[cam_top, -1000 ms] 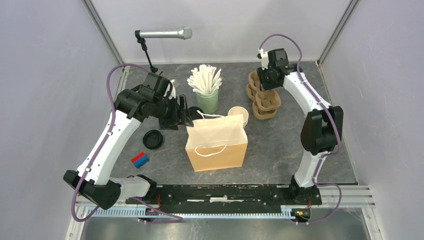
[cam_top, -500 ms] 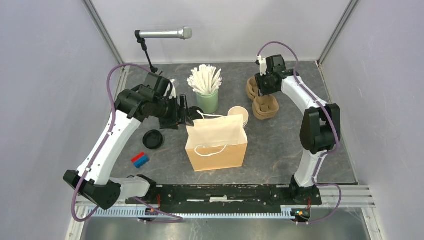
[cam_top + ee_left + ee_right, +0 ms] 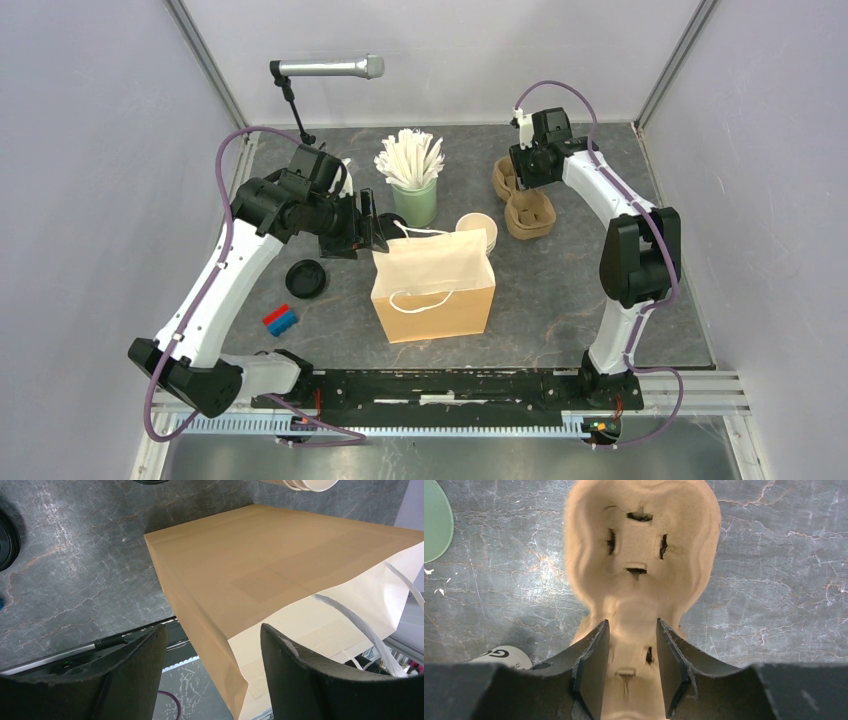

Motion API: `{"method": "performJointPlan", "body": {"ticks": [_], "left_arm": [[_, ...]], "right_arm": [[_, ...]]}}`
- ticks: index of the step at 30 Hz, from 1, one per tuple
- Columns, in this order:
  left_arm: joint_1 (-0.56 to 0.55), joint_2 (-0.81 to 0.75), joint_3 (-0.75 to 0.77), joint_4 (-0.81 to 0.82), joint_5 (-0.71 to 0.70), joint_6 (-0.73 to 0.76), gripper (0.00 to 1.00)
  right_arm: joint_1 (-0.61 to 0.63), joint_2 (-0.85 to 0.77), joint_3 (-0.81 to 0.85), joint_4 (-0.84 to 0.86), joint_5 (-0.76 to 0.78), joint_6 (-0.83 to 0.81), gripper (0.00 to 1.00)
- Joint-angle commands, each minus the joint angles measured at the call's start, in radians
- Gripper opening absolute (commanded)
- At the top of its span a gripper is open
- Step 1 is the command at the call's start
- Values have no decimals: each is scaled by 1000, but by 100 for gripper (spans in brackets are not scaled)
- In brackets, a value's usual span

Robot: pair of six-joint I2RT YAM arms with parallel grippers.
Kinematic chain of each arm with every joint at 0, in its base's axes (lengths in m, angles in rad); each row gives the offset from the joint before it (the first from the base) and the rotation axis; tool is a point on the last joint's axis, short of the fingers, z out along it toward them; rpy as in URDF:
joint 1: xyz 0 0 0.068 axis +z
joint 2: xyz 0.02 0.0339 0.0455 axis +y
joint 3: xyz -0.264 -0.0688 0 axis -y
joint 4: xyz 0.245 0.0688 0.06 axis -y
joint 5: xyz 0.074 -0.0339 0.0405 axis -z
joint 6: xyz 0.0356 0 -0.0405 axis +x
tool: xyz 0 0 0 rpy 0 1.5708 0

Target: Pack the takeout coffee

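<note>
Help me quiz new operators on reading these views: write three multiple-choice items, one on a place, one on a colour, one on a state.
1. Relative to the paper bag, where does the mint-green cup of white sticks stand?
A. Inside it
B. On its far side
C. On its near side, by the arm bases

2. What colour is the pulp cup carrier under the right gripper?
A. Brown
B. White
C. Blue

3. How is the left gripper?
A. Shut on a lid
B. Shut on a cup
C. Open, the bag's edge between its fingers

Answers: B, the top view shows the cup beyond the bag; A, the right wrist view shows tan-brown pulp; C, the left wrist view shows the fingers apart around the bag's edge.
</note>
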Motion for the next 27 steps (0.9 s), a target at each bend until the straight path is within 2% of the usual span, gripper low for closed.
{"method": "performJointPlan", "body": {"ticks": [1, 7, 12, 27], "left_arm": [[-4, 5, 22, 25, 11, 26, 75], [-3, 4, 22, 25, 10, 26, 75], [-4, -1, 16, 25, 10, 25, 76], [-3, -14, 8, 23, 2, 16, 76]], "right_arm": [[-4, -4, 54, 9, 3, -8, 43], [-5, -5, 74, -3, -1, -9, 41], [-5, 3, 52, 6, 14, -19, 50], [-4, 47, 49, 4, 21, -25, 53]]}}
